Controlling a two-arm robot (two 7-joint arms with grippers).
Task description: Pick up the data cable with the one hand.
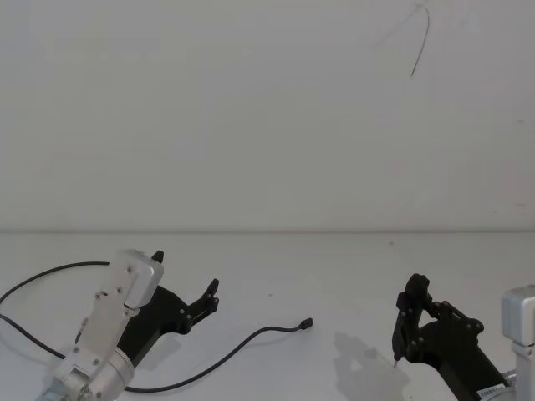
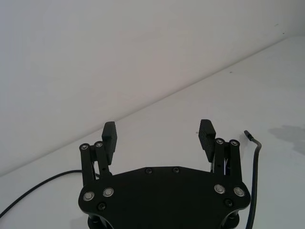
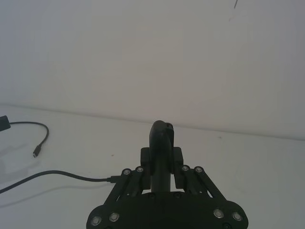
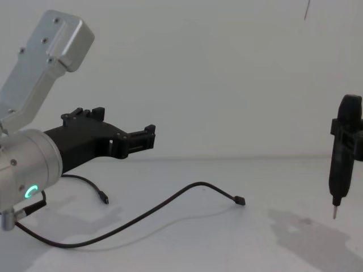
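Note:
The data cable (image 1: 242,341) lies loose on the white table, a thin black cord curving from the left edge to a small plug (image 1: 306,323) near the middle. Its other plug (image 4: 105,199) rests under my left arm. My left gripper (image 1: 185,274), the one hand, on the silver wrist with the green ring (image 4: 31,191), hovers above the cable's left part, open with nothing between its fingers (image 2: 206,134). In the left wrist view the cable (image 2: 253,157) passes just beside one finger. My right gripper (image 1: 411,313) stays at the right, shut around a black pen-like tool, the tool's pale tip pointing down.
A plain white wall (image 1: 267,117) closes the back of the table (image 1: 334,267). A thin dark line (image 1: 423,38) marks the wall at the upper right. The right gripper casts a shadow (image 4: 306,226) on the table.

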